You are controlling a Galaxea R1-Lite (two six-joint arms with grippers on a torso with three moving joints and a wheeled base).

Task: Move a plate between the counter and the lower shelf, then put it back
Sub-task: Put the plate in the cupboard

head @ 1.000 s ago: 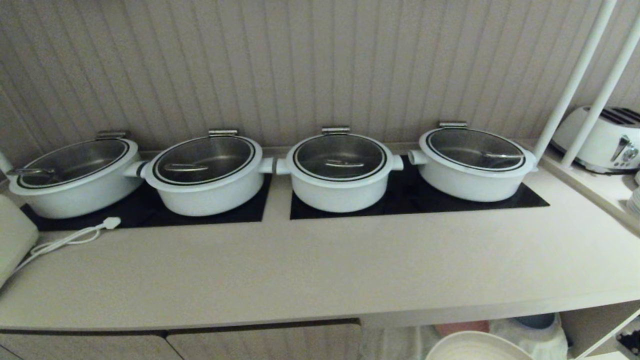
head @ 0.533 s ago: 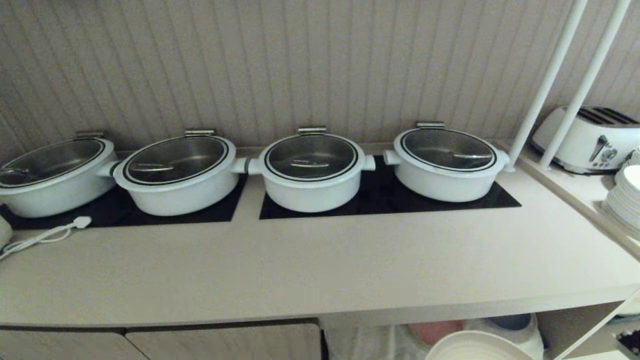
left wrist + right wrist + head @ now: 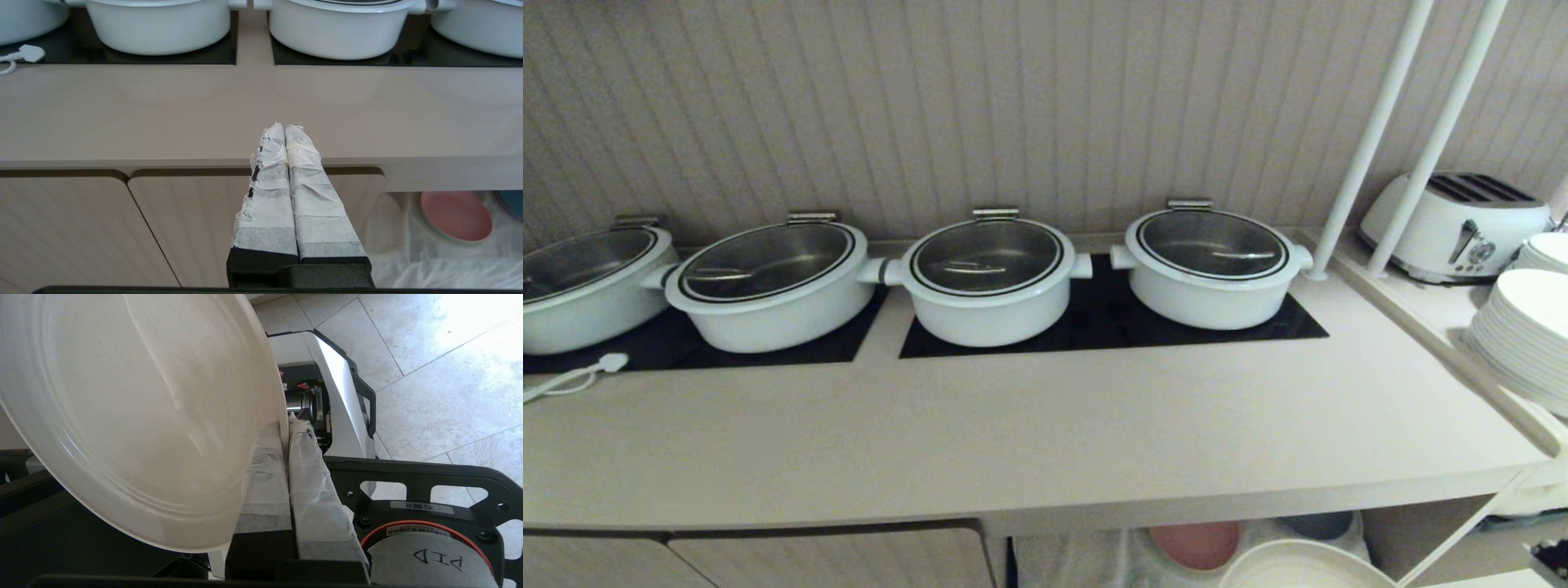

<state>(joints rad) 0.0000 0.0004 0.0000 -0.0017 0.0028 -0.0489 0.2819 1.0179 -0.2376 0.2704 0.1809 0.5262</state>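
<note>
From where the head looks, the plate [image 3: 1298, 567] shows only its top arc before the bottom edge cuts it off, and neither arm reaches into that view. The desk [image 3: 1045, 441] hides the back of the lower shelf [image 3: 1094, 555]; a pink plate [image 3: 1194, 545] and a bluish one [image 3: 1316, 525] peek out beneath it, each partly covered. The leftmost pot [image 3: 580, 286] runs off the side, as does the stack of white plates [image 3: 1523, 335]. In the right wrist view the plate [image 3: 135, 416] blocks everything behind it, its upper part out of frame.
</note>
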